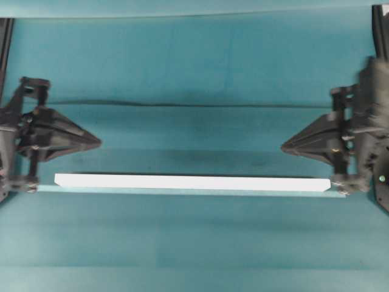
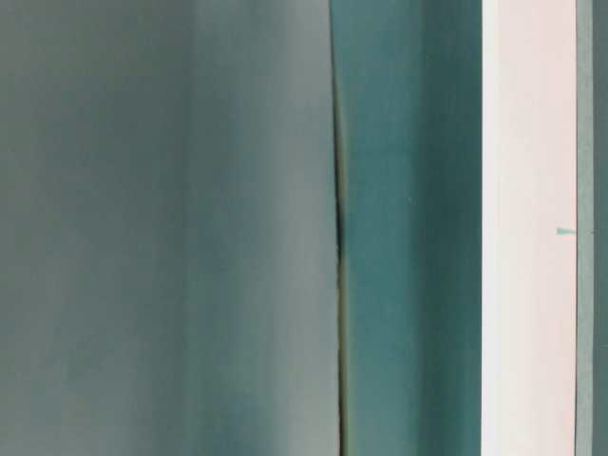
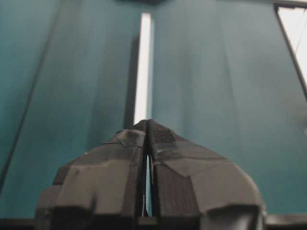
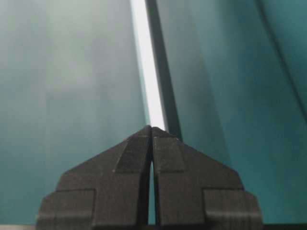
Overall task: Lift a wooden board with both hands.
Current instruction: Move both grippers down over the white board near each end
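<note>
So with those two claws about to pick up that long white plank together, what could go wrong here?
Three things, I'd guess. Both the left gripper and the right gripper are shut and sit apart from the wooden board, so they must open first or they would just push it. The board is long and narrow; uneven lifting could tilt it. The pale tape strip lies right along its edge, so a fingertip may catch it.

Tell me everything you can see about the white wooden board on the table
The wooden board is a long, narrow, straight plank, plain white on top with a dark far edge. It lies flat on the teal table cover, running side to side across most of the overhead view. Nothing grips it: the left gripper and right gripper are both shut, their tips clear of it.
</note>
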